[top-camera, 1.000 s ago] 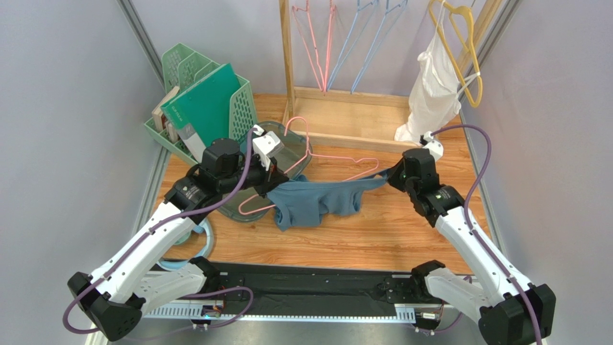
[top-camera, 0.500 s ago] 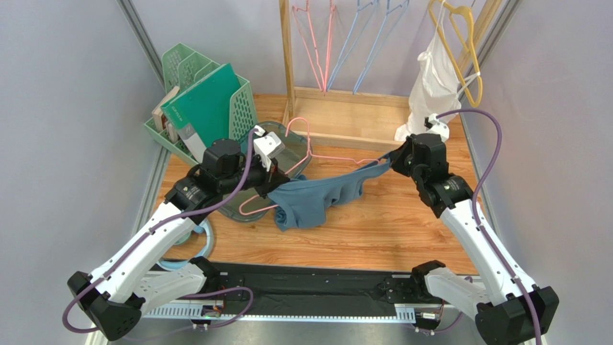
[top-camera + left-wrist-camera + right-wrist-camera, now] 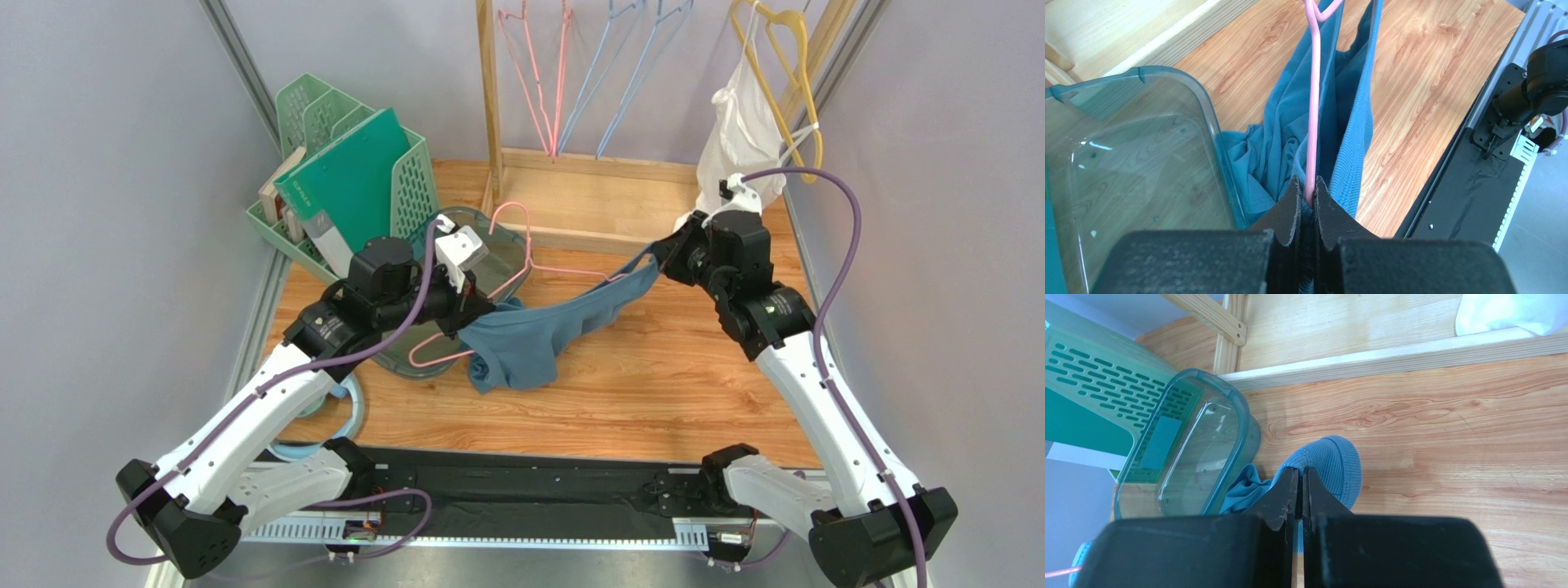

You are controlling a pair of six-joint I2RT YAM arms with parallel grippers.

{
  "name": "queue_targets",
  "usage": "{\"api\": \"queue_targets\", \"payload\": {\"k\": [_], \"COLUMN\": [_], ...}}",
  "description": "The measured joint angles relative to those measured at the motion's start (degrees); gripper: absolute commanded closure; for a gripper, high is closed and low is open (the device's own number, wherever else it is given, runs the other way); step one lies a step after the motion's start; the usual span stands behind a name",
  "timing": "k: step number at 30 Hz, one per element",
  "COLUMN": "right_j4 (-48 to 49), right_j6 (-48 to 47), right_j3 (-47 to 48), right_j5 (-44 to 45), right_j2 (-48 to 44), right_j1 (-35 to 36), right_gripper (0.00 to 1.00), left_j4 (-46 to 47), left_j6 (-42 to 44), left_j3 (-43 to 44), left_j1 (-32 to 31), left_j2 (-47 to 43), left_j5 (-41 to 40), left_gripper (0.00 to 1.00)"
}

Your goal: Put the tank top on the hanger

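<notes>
The blue-teal tank top (image 3: 540,337) hangs stretched between my two grippers above the wooden table. My left gripper (image 3: 464,321) is shut on the thin pink hanger (image 3: 521,245) together with a fold of the tank top; in the left wrist view the pink wire (image 3: 1311,110) runs up between folds of the tank top (image 3: 1278,141) from the closed left gripper (image 3: 1307,187). My right gripper (image 3: 669,255) is shut on a strap of the tank top (image 3: 1333,462), lifted toward the back. The right gripper (image 3: 1300,474) shows closed in its wrist view.
A clear teal tub (image 3: 491,263) lies under the left gripper, also in the left wrist view (image 3: 1137,153). A green basket with books (image 3: 344,178) stands at the back left. A wooden rack (image 3: 491,110) holds pink and light-blue hangers. A yellow hanger (image 3: 785,86) and a white cloth (image 3: 736,147) hang at the back right.
My right gripper has moved up and toward the back with the strap, pulling the tank top taut and lifting it. The left gripper has stayed almost in place.
</notes>
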Motion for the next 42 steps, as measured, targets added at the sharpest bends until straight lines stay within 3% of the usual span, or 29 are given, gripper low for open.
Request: {"api": "queue_targets", "payload": {"k": [22,42], "right_j4": [-0.02,-3.02], "right_j6": [2.6,5.99], "right_j3": [5.77,-3.67], "right_j5": [-0.02,3.69], "right_j2": [2.32,-2.93], "right_j1": [17.94,19.65], "right_gripper": [1.0,1.0], "left_j4": [-0.11,-0.09], "left_j6": [1.44,1.46], "left_j3": [0.0,-0.39], "left_j1": [-0.55,-0.59], "left_j2": [0.96,0.33], "left_j5": [-1.09,-2.71], "left_gripper": [1.0,1.0]}}
